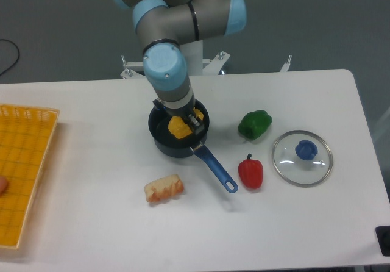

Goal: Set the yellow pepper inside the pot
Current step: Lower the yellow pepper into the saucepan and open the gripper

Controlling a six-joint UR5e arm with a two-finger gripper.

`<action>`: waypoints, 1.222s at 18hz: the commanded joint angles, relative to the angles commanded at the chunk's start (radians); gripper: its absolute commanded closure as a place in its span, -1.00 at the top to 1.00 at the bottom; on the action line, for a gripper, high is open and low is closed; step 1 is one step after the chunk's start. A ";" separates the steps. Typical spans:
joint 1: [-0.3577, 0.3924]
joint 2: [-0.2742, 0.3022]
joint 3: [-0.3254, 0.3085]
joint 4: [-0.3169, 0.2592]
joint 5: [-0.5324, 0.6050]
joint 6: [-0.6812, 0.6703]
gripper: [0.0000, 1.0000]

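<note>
The pot (163, 139) is a small dark saucepan with a blue handle (214, 168) pointing to the front right, standing at the table's middle. The yellow pepper (178, 127) sits inside the pot's rim, partly hidden by my arm. My gripper (186, 123) reaches straight down into the pot and is about half open, not holding the pepper. One dark finger (194, 123) shows against the pepper's right side; the other finger is hidden under the wrist.
A green pepper (255, 124) and a red pepper (250, 172) lie right of the pot. A glass lid with a blue knob (303, 157) lies further right. A bread-like toy (164, 188) lies in front. A yellow basket (24, 174) stands at the left edge.
</note>
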 joint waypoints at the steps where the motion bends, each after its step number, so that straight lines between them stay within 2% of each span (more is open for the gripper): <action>1: -0.002 -0.003 -0.005 0.000 0.008 0.002 0.16; 8: -0.017 -0.006 -0.028 0.003 0.015 -0.002 0.17; 14: -0.028 -0.014 -0.057 0.052 0.025 -0.006 0.17; 22: -0.032 -0.038 -0.063 0.061 0.043 -0.009 0.18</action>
